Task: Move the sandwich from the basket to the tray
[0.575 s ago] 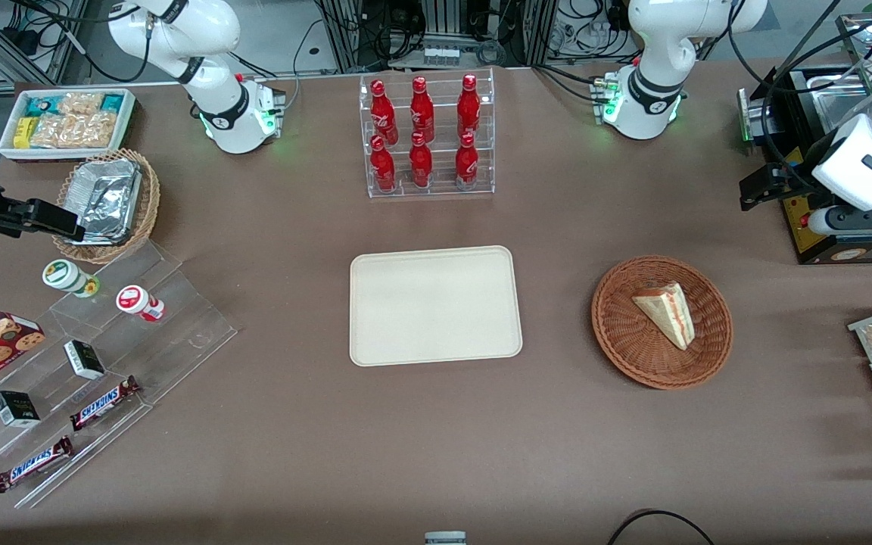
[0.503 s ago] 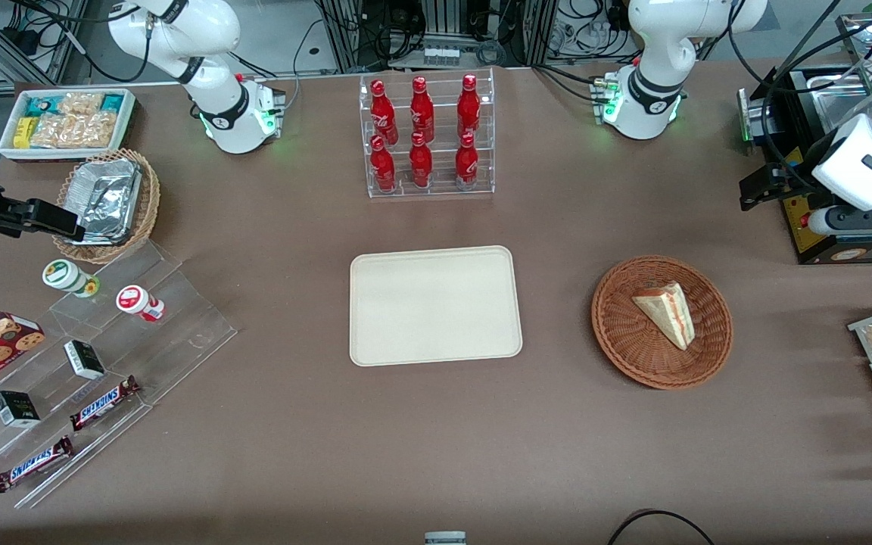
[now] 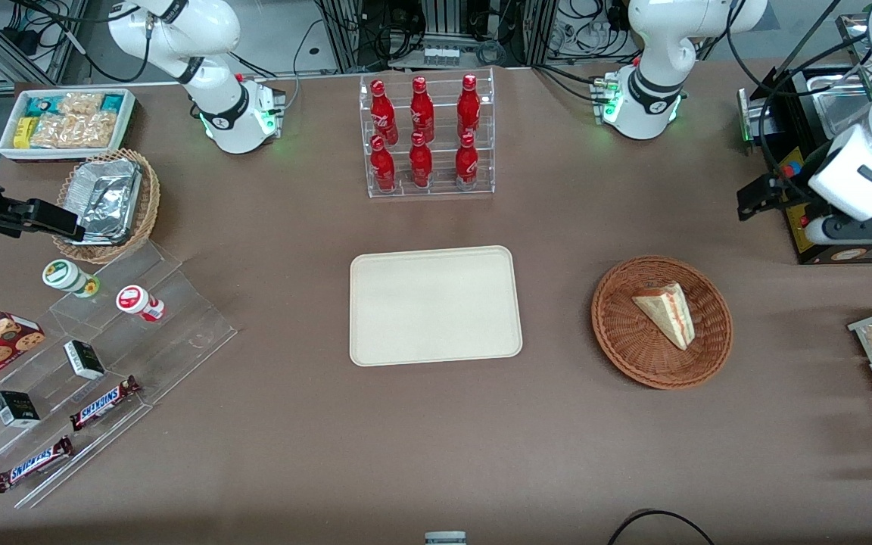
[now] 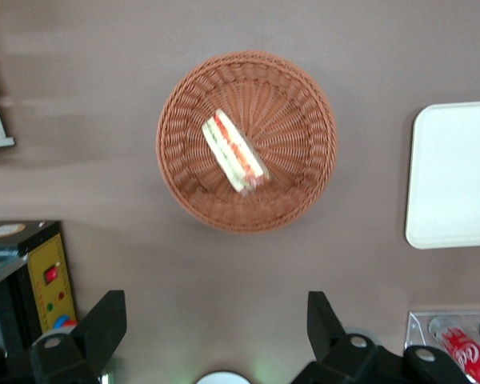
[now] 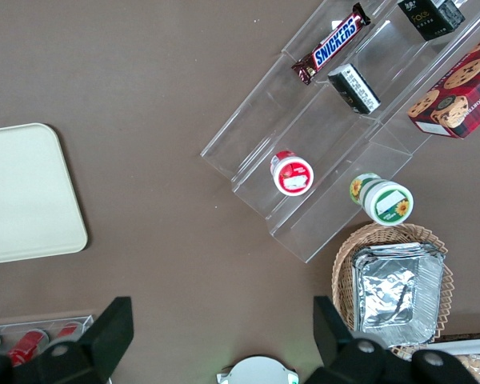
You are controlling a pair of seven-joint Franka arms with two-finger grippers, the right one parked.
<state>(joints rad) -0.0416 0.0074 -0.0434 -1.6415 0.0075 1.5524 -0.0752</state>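
At the working arm's end of the table, in the front view, my gripper [image 3: 755, 198] hangs high over the brown cloth beside a black appliance [image 3: 833, 163], well apart from everything I need. The sandwich [image 3: 666, 312] lies in the basket [image 3: 618, 344], nearer the front camera than my gripper and below it. The tray [image 3: 436, 306] sits farther toward the parked arm's end, bare. As I judge it, nothing of the task is done: approach, grasp, carry and set-down all remain. Readable writing here is "SNICKERS" on two chocolate bars [image 3: 104, 403] at the parked arm's end; the red bottles [image 3: 422, 133] in their clear rack carry white script too small for me to read.

In my wrist view, my two fingers [image 4: 104, 320] stand wide apart with nothing between them, so my gripper [image 4: 214, 320] is open and empty. The sandwich [image 4: 234, 150] rests on the basket's [image 4: 304, 112] weave ahead of my fingertips, its red and green filling showing. A corner of the tray [image 4: 452, 184] shows beside the basket, not touching it.

In the right wrist view, neither my gripper nor the sandwich appears; one "SNICKERS" bar [image 5: 336, 42] is legible.
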